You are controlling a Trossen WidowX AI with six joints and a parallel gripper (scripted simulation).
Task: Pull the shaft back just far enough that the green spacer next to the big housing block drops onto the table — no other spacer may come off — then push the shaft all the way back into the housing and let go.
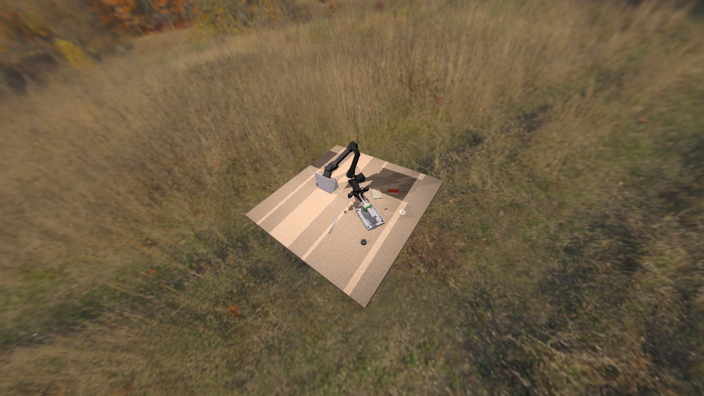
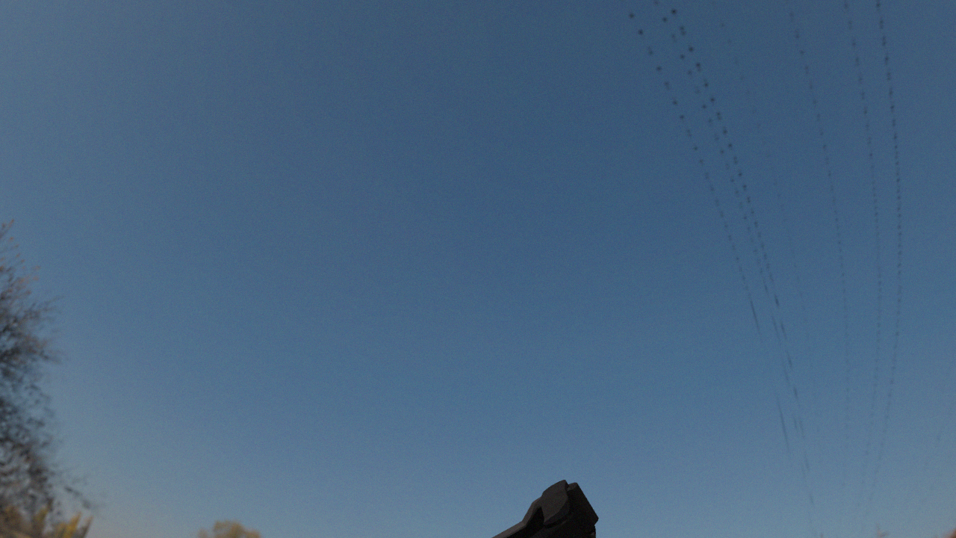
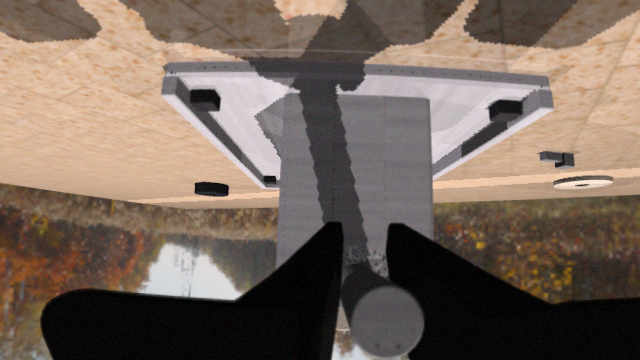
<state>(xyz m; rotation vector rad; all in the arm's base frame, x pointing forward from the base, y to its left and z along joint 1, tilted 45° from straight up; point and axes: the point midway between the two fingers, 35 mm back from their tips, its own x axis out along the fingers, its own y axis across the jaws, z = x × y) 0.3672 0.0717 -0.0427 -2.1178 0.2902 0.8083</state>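
The grey round shaft point(image 3: 387, 321) points end-on at the wrist camera. My gripper point(image 3: 363, 236) is shut on the shaft, with one black finger on each side of it. Behind it a grey upright block point(image 3: 400, 165) of the fixture stands on the light base plate point(image 3: 475, 80) point(image 1: 378, 226). In the top view the green spacer point(image 1: 368, 207) shows as a small green band on the assembly, above the plate. It does not show in the wrist view. The gap beside the housing and any other spacers are too small or hidden to tell. The exterior view shows only a dark arm part against the sky.
A grey upright panel point(image 1: 326, 183) stands by the arm. A red-handled tool point(image 1: 393, 190) and a pale pad point(image 1: 376, 194) lie beyond the fixture. A white disc point(image 1: 402, 212) point(image 3: 583, 182), a black ring point(image 1: 363, 243) point(image 3: 211, 189) and a grey strip point(image 1: 333, 225) lie around it.
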